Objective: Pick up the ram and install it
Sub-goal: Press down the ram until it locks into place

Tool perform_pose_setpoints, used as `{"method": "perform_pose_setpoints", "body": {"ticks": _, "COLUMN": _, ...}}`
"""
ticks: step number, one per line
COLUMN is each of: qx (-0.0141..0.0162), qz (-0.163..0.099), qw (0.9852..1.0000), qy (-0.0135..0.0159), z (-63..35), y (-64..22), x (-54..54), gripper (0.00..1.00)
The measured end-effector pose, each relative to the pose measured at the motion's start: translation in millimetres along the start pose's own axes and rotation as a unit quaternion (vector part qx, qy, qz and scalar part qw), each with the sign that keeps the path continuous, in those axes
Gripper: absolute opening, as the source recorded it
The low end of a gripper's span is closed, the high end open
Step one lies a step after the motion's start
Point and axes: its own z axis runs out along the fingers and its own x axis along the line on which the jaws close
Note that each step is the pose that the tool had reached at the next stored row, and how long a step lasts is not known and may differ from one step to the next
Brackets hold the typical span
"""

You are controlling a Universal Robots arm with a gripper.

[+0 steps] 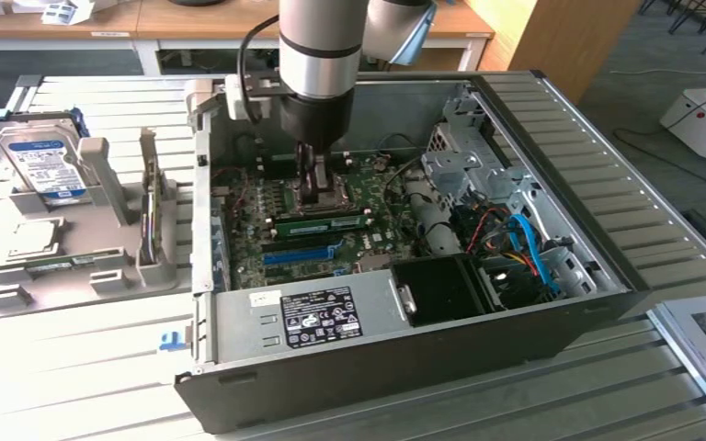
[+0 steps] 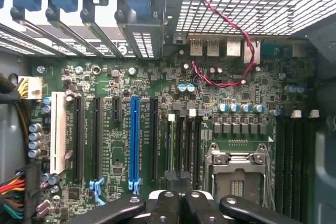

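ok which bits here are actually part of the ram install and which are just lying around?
In the job: ram, on the motherboard in the open case; shut gripper just above it.
Lying about: hard drive, processor chip and upright card on the grey rack; blue slot; power supply.

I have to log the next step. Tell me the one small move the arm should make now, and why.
Probably a short, straight push down. The claw is shut and sits right over the memory stick, which lies along its slot on the motherboard inside the computer case. Whether the stick is fully seated cannot be told.
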Motion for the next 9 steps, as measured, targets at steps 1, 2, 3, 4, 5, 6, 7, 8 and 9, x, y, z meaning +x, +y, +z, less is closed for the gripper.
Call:
{"method": "perform_pose_setpoints", "body": {"ticks": 1, "qx": 0.0000, "qz": 0.000, "qw": 1.0000, "qy": 0.0000, "z": -1.3, "y": 0.0, "x": 0.0, "gripper": 0.10}}
{"method": "perform_pose_setpoints", "body": {"ticks": 2, "qx": 0.0000, "qz": 0.000, "qw": 1.0000, "qy": 0.0000, "z": -2.6, "y": 0.0, "x": -0.1, "gripper": 0.10}}
{"method": "perform_pose_setpoints", "body": {"ticks": 3, "qx": 0.0000, "qz": 0.000, "qw": 1.0000, "qy": 0.0000, "z": -4.0, "y": 0.1, "x": -0.1, "gripper": 0.10}}
{"method": "perform_pose_setpoints", "body": {"ticks": 4, "qx": 0.0000, "qz": 0.000, "qw": 1.0000, "qy": 0.0000, "z": -5.4, "y": 0.1, "x": -0.1, "gripper": 0.10}}
{"method": "perform_pose_setpoints", "body": {"ticks": 5, "qx": 0.0000, "qz": 0.000, "qw": 1.0000, "qy": 0.0000, "z": -6.7, "y": 0.1, "x": -0.2, "gripper": 0.10}}
{"method": "perform_pose_setpoints", "body": {"ticks": 6, "qx": 0.0000, "qz": 0.000, "qw": 1.0000, "qy": 0.0000, "z": -8.0, "y": 0.1, "x": -0.2, "gripper": 0.10}}
{"method": "perform_pose_setpoints", "body": {"ticks": 7, "qx": 0.0000, "qz": 0.000, "qw": 1.0000, "qy": 0.0000, "z": -9.3, "y": 0.1, "x": -0.3, "gripper": 0.10}}
{"method": "perform_pose_setpoints", "body": {"ticks": 8, "qx": 0.0000, "qz": 0.000, "qw": 1.0000, "qy": 0.0000, "z": -10.6, "y": 0.1, "x": -0.3, "gripper": 0.10}}
{"method": "perform_pose_setpoints", "body": {"ticks": 9, "qx": 0.0000, "qz": 0.000, "qw": 1.0000, "qy": 0.0000, "z": -11.9, "y": 0.1, "x": -0.4, "gripper": 0.10}}
